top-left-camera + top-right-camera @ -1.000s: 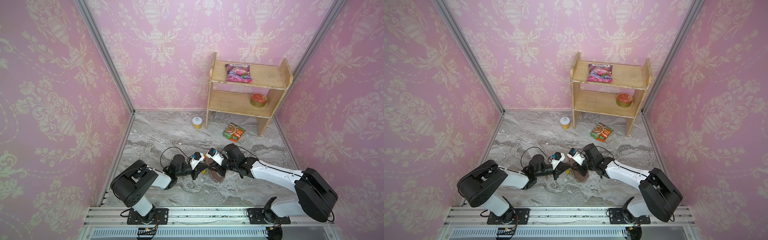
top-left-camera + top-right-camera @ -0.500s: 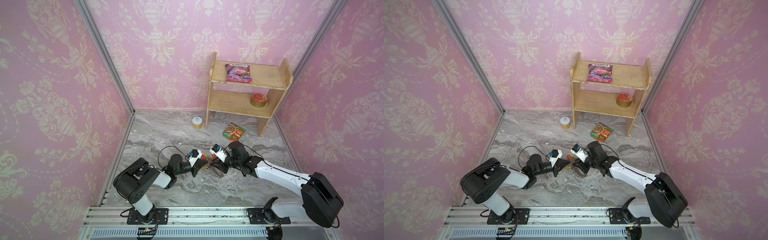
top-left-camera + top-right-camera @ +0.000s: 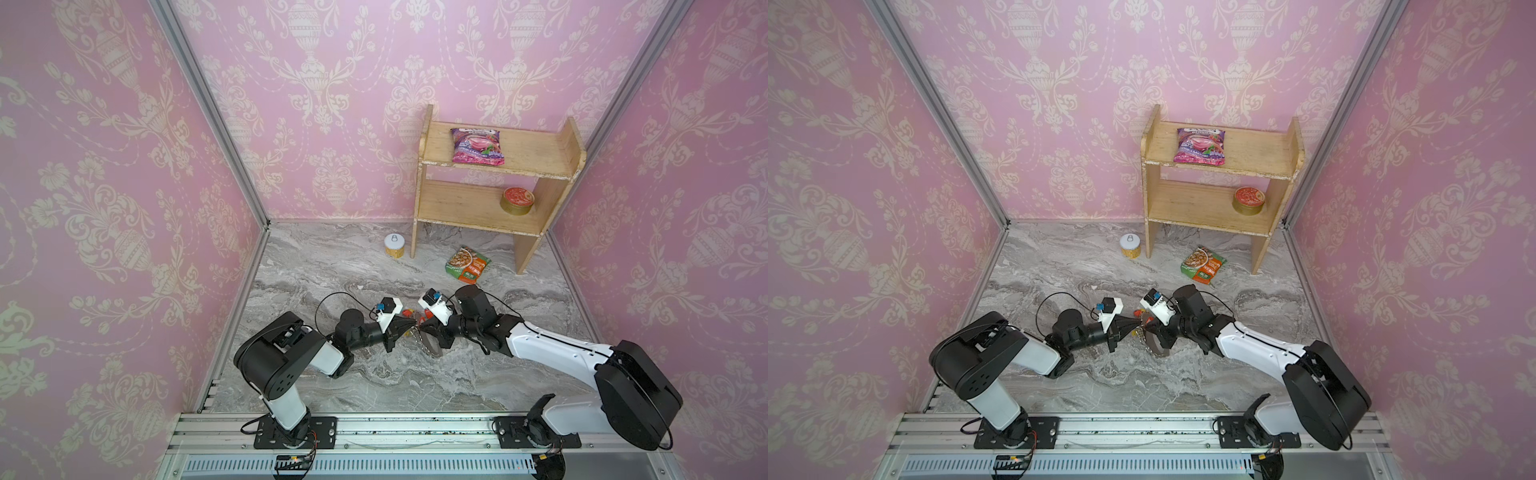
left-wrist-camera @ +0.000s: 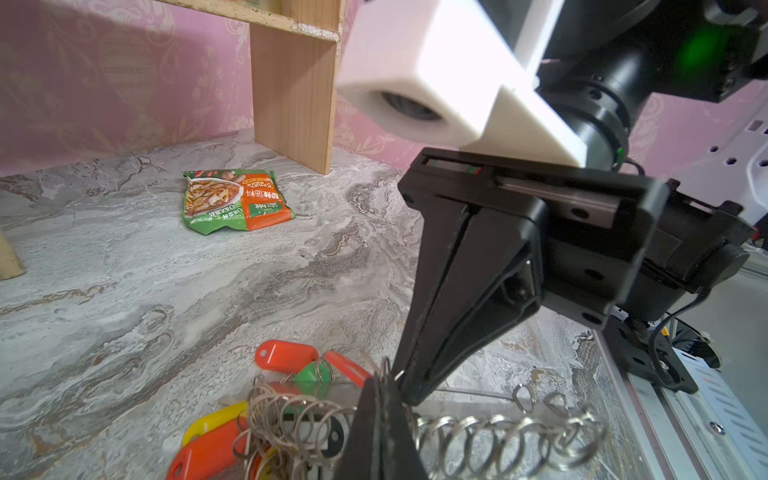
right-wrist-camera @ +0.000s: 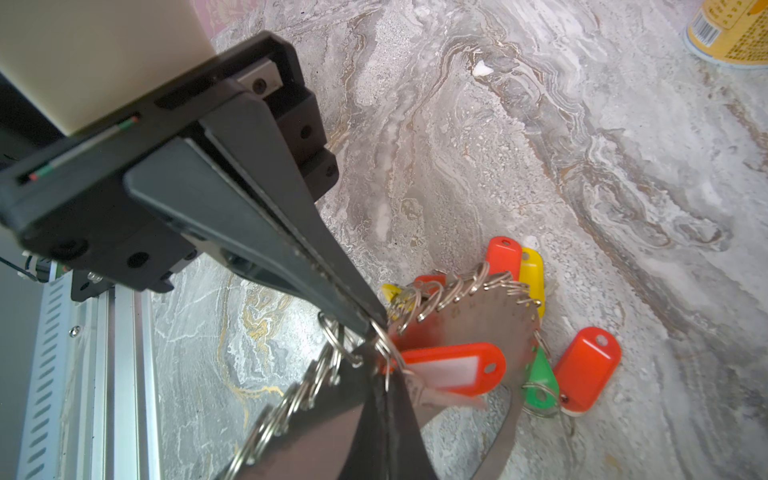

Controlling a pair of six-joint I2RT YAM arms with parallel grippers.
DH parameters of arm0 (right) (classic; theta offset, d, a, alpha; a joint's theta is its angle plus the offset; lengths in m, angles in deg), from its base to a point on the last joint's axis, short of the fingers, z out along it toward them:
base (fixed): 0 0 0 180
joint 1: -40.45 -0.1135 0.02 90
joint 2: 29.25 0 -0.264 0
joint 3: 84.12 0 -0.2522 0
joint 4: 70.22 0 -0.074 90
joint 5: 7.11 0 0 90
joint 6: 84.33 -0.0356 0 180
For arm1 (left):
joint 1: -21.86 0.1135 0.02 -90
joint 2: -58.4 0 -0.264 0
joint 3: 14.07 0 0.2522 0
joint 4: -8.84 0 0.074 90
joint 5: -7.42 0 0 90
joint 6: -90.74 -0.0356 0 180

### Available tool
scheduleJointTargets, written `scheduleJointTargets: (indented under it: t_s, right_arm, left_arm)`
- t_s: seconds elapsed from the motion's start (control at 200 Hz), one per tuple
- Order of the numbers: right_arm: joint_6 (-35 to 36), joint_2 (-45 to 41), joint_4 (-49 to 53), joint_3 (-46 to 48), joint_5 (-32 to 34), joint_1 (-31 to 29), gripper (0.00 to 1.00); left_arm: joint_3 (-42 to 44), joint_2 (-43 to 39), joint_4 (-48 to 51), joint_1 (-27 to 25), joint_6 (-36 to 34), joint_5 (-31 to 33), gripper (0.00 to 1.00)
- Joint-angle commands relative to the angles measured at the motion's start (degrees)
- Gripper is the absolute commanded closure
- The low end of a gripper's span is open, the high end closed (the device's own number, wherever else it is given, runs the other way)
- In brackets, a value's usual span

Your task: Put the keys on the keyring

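Note:
Both grippers meet tip to tip low over the marble floor. My left gripper [image 3: 411, 328] [image 4: 380, 378] is shut on a small silver ring of the keyring [image 4: 498, 436]. That chain of linked rings runs to a grey-brown band loop [image 5: 478, 320] [image 3: 434, 353]. My right gripper [image 3: 423, 328] [image 5: 384, 365] is shut on a ring right beside it, and a key with a red tag [image 5: 453, 368] hangs there. More keys lie bunched by the band, with red [image 5: 586, 370], green [image 5: 538, 382] and yellow [image 5: 532, 270] tags.
A wooden shelf [image 3: 494, 195] stands at the back right with a pink packet [image 3: 477, 145] and a round tin [image 3: 515, 200]. A small can [image 3: 395, 246] and a noodle packet [image 3: 467, 264] lie in front of it. A metal rail [image 3: 374, 432] runs along the front.
The left gripper has drifted slightly toward the back with the keyring between the grippers. The right gripper's jaws have come together.

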Motion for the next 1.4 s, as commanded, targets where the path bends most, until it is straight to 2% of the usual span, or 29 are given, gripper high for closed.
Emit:
scheduleJointTargets:
  t_s: [0.0, 0.205, 0.415, 0.54, 0.776, 0.991, 1.311, 1.396]
  right_arm:
    - [-5.41, -0.08, -4.87, 2.52, 0.20, -3.03, 1.00]
    - [-8.44, 2.50, -7.84, 3.37, 3.08, -6.54, 1.00]
    - [-8.98, 3.85, -6.54, 2.87, 4.76, -9.51, 1.00]
    - [-7.94, 1.23, -4.17, 3.52, 7.90, -9.42, 0.83]
    - [-7.77, -3.48, -0.50, 4.16, 8.80, -6.54, 0.72]
    - [-8.83, -7.98, 0.84, 5.66, 7.60, 0.17, 0.65]
    - [-4.22, -3.20, 0.49, 2.78, 4.43, 2.85, 0.59]
    - [-4.27, -1.13, 0.08, 2.01, 0.42, 2.91, 0.46]
  left_arm:
    - [-0.84, -0.24, -4.51, 0.42, 1.29, 1.80, 1.00]
    - [-1.17, -0.59, -4.51, 0.42, 1.83, 2.18, 1.00]
    - [-0.93, -0.80, -4.56, 0.42, 2.18, 1.89, 1.00]
    - [-0.13, -0.90, -4.51, 0.42, 1.80, 1.11, 1.00]
    - [0.81, -0.38, -4.54, 0.42, 1.14, -0.23, 1.00]
    - [0.95, -0.24, -4.45, 0.38, 1.06, -1.10, 1.00]
    - [1.02, -0.07, -4.38, 0.21, 0.83, -1.20, 1.00]
    - [0.97, 0.02, -4.39, 0.27, 0.66, -0.94, 1.00]
